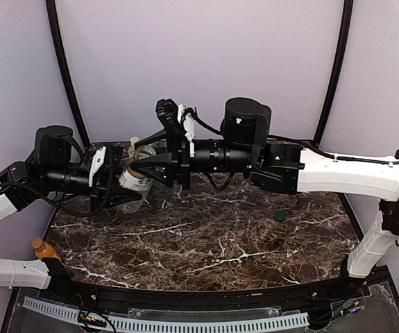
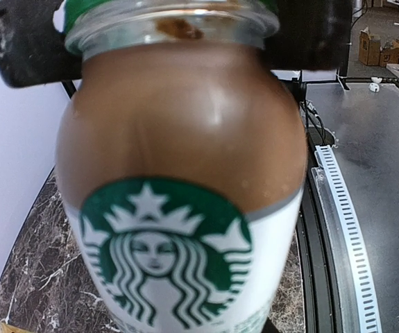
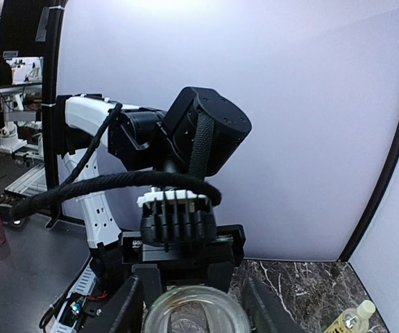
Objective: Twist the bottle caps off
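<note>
left gripper (image 1: 131, 184): clamped on the coffee bottle (image 2: 185, 173), holding it above the table, left of centre.
right gripper (image 3: 196, 305): fingers (image 3: 126, 309) flank the bottle's open mouth; cannot tell whether they touch the rim.
coffee bottle: uncapped, empty, brown and white label with a green logo.
green cap (image 1: 279, 216): lying on the table at the right, well apart from that bottle.
orange bottle (image 1: 41, 248): near left corner, cap on.
yellow bottle (image 3: 348, 320): at the back, pale cap on.

Dark marble table (image 1: 241, 243), pale lilac bkgd walls (image 1: 206, 55)
</note>
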`<state>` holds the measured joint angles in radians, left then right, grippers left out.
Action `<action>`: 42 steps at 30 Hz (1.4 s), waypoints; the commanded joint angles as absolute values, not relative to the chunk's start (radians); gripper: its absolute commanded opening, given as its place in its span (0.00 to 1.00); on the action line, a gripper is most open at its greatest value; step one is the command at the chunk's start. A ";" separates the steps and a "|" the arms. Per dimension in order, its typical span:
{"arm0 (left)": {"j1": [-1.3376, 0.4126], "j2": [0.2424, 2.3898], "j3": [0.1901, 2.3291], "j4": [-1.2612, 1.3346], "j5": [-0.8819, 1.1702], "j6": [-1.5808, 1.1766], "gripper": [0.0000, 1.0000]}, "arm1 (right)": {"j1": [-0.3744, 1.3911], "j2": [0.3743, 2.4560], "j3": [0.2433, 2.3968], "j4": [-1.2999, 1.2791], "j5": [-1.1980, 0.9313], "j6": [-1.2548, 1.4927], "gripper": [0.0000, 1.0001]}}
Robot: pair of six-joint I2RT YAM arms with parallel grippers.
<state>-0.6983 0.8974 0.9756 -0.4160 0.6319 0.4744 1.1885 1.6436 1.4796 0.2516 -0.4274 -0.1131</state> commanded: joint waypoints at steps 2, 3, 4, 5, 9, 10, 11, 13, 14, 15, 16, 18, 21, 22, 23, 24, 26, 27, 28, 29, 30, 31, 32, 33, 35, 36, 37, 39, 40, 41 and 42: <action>-0.693 0.887 0.983 -0.394 0.643 0.463 0.07 | 1.192 1.631 1.498 0.254 -0.414 -0.127 0.40; -0.692 0.886 0.983 -0.394 0.643 0.463 0.07 | 1.191 1.629 1.498 0.250 -0.410 -0.132 0.37; -0.692 0.885 0.983 -0.394 0.644 0.463 0.07 | 1.190 1.627 1.496 0.249 -0.412 -0.133 0.31; -0.691 0.885 0.981 -0.394 0.647 0.462 0.07 | 1.190 1.624 1.495 0.250 -0.413 -0.135 0.25; -0.692 0.885 0.976 -0.394 0.648 0.460 0.15 | 1.190 1.618 1.493 0.242 -0.407 -0.135 0.00; -0.692 0.886 0.977 -0.393 0.642 0.459 0.38 | 1.189 1.615 1.492 0.234 -0.397 -0.135 0.00; -0.692 0.886 0.977 -0.391 0.637 0.455 0.53 | 1.186 1.609 1.493 0.225 -0.384 -0.133 0.00; -0.691 0.889 0.980 -0.384 0.602 0.440 0.92 | 1.170 1.592 1.490 0.197 -0.343 -0.116 0.00; -0.690 0.892 0.981 -0.379 0.561 0.433 0.97 | 1.157 1.580 1.488 0.177 -0.314 -0.105 0.00; -0.688 0.896 0.986 -0.376 0.537 0.420 0.98 | 1.138 1.566 1.486 0.149 -0.277 -0.095 0.00; -0.683 0.904 0.990 -0.372 0.479 0.416 0.98 | 1.120 1.544 1.482 0.118 -0.223 -0.088 0.00; -0.673 0.922 1.002 -0.369 0.385 0.407 0.99 | 1.073 1.510 1.469 0.044 -0.104 -0.070 0.00; -0.653 0.953 1.025 -0.375 0.280 0.408 0.99 | 0.968 1.453 1.412 -0.049 0.079 -0.042 0.00; -0.642 0.973 1.041 -0.385 0.246 0.407 0.99 | 0.934 1.438 1.380 -0.069 0.143 -0.039 0.00; -0.634 0.985 1.049 -0.393 0.236 0.407 0.99 | 0.890 1.424 1.349 -0.084 0.186 -0.035 0.00; -0.621 1.009 1.071 -0.409 0.215 0.406 0.99 | 0.846 1.412 1.300 -0.092 0.213 -0.025 0.00; -0.602 1.058 1.119 -0.441 0.184 0.399 0.99 | 0.747 1.398 1.230 -0.090 0.228 -0.019 0.00; -0.596 1.089 1.137 -0.450 0.174 0.392 0.99 | 0.706 1.400 1.203 -0.090 0.230 -0.017 0.00; -0.581 1.105 1.176 -0.463 0.157 0.388 0.99 | 0.669 1.406 1.182 -0.089 0.229 -0.020 0.00; -0.571 1.131 1.192 -0.465 0.148 0.379 0.99 | 0.639 1.414 1.158 -0.080 0.227 -0.030 0.00; -0.565 1.143 1.223 -0.466 0.137 0.375 0.99 | 0.609 1.423 1.132 -0.059 0.225 -0.040 0.00; -0.553 1.165 1.236 -0.463 0.129 0.365 0.99 | 0.583 1.432 1.106 -0.030 0.225 -0.047 0.00; -0.548 1.174 1.253 -0.456 0.123 0.357 0.99 | 0.560 1.439 1.077 -0.008 0.215 -0.056 0.00; -0.540 1.189 1.259 -0.445 0.117 0.354 0.99 | 0.539 1.446 1.048 0.039 0.194 -0.064 0.00; -0.536 1.202 1.260 -0.431 0.105 0.355 0.99 | 0.507 1.459 0.999 0.098 0.167 -0.069 0.00; -0.535 1.205 1.253 -0.428 0.101 0.356 0.99 | 0.492 1.462 0.978 0.124 0.152 -0.066 0.00; -0.534 1.208 1.249 -0.424 0.099 0.356 0.99 | 0.479 1.464 0.955 0.149 0.139 -0.060 0.00; -0.533 1.208 1.232 -0.420 0.107 0.357 0.99 | 0.464 1.465 0.910 0.200 0.113 -0.051 0.00; -0.533 1.206 1.229 -0.417 0.112 0.356 0.99 | 0.461 1.464 0.888 0.220 0.098 -0.051 0.00; -0.533 1.203 1.222 -0.411 0.119 0.355 0.99 | 0.460 1.461 0.867 0.245 0.086 -0.051 0.00; -0.533 1.201 1.219 -0.409 0.123 0.350 0.99 | 0.460 1.458 0.841 0.271 0.078 -0.049 0.00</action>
<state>-0.5365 1.2129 1.2415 -0.4183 0.1211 0.3706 0.4671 1.4700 0.9096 0.0917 0.1413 -0.0525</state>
